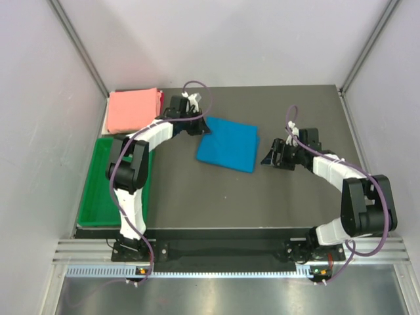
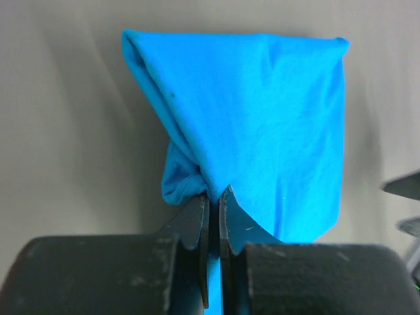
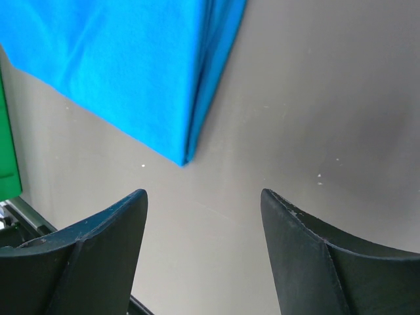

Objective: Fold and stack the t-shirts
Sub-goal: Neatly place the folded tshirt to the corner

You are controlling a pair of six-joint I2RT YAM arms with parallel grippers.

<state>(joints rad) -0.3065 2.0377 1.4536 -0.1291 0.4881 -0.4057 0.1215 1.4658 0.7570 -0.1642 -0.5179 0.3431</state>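
The bright blue t-shirt (image 1: 228,145) lies folded into a rectangle at the middle of the dark table. My left gripper (image 1: 197,126) is shut on its far left corner; in the left wrist view the cloth (image 2: 256,105) bunches between the closed fingers (image 2: 214,197). My right gripper (image 1: 270,159) is open and empty just right of the shirt, whose near corner (image 3: 131,65) shows ahead of its spread fingertips (image 3: 205,193). The salmon pink t-shirt (image 1: 133,109) lies folded at the far left corner of the table.
A green plastic tray (image 1: 100,190) sits along the left edge of the table, in front of the pink shirt; its edge shows in the right wrist view (image 3: 8,144). Grey walls and metal rails enclose the table.
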